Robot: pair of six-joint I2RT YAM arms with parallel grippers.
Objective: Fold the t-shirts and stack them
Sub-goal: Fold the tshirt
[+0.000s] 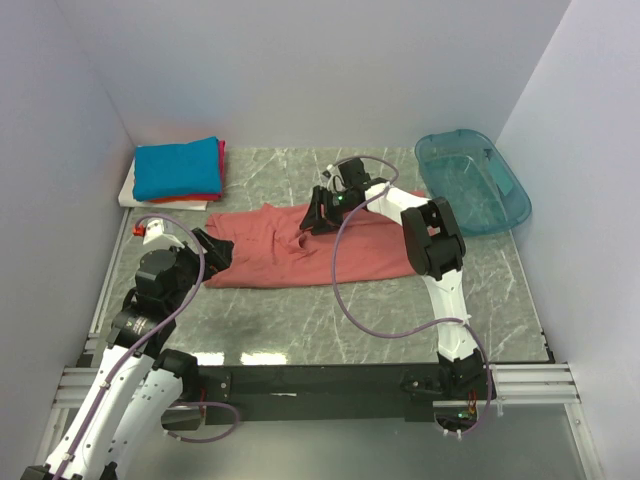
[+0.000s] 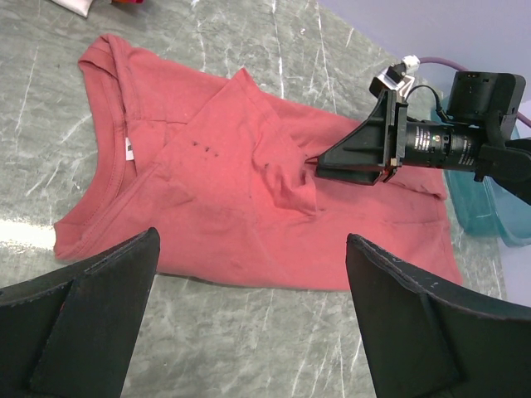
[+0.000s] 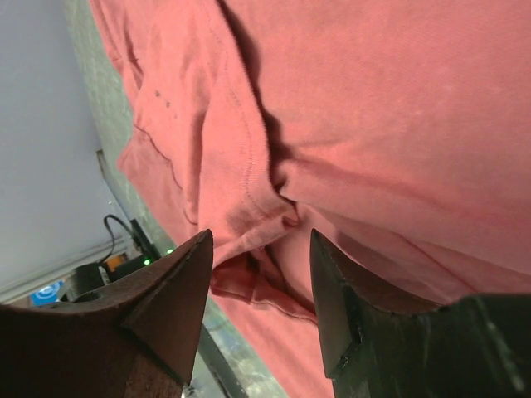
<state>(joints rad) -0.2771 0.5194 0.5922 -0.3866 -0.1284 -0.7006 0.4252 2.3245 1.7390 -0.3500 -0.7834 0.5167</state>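
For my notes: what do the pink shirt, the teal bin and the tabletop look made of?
Pink shirt: soft knit cloth, matte; it creases and shows stitched hems. Teal bin: translucent plastic, glossy; the surface beneath shows through its walls. Tabletop: grey with white veins, marble-look, polished enough to reflect light; real stone or laminate, I cannot tell.

No readable text, brand, number or sign anywhere. Only a small white tag (image 2: 129, 148) sewn inside the collar of the pink t-shirt (image 2: 232, 215), print too small to read.
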